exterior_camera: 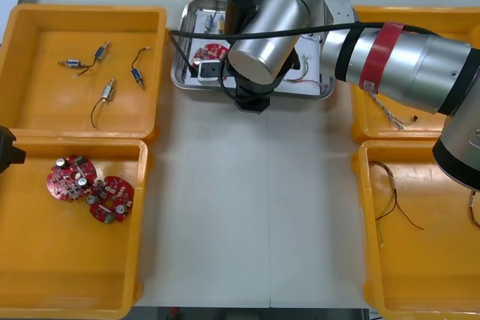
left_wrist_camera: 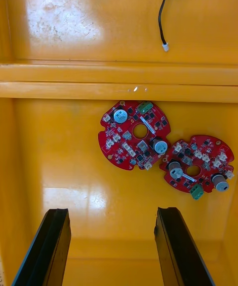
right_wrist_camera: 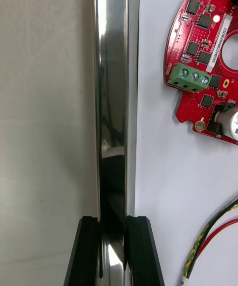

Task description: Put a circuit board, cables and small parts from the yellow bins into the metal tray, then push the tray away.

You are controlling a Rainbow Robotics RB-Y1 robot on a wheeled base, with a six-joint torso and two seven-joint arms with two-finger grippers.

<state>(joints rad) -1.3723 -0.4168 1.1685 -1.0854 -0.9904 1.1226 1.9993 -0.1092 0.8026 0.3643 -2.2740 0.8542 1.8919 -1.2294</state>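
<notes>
My right gripper (right_wrist_camera: 113, 251) is shut on the near rim of the metal tray (right_wrist_camera: 114, 92); in the front view its wrist (exterior_camera: 251, 99) covers that rim at the tray (exterior_camera: 180, 73). Inside the tray lie a round red circuit board (right_wrist_camera: 208, 57) (exterior_camera: 210, 52) and a red and yellow cable (right_wrist_camera: 208, 239). My left gripper (left_wrist_camera: 113, 246) hangs open over the near left yellow bin (exterior_camera: 45, 260), where two red circuit boards (left_wrist_camera: 135, 134) (left_wrist_camera: 197, 163) lie touching each other just beyond its fingers. In the front view this gripper (exterior_camera: 7, 154) sits at the left edge.
The far left bin (exterior_camera: 30, 50) holds several small metal parts with black cables (exterior_camera: 105, 95). The near right bin (exterior_camera: 442, 282) holds thin cables (exterior_camera: 394, 200); the far right bin (exterior_camera: 360, 121) lies partly under my right arm. Bare table lies between the bins.
</notes>
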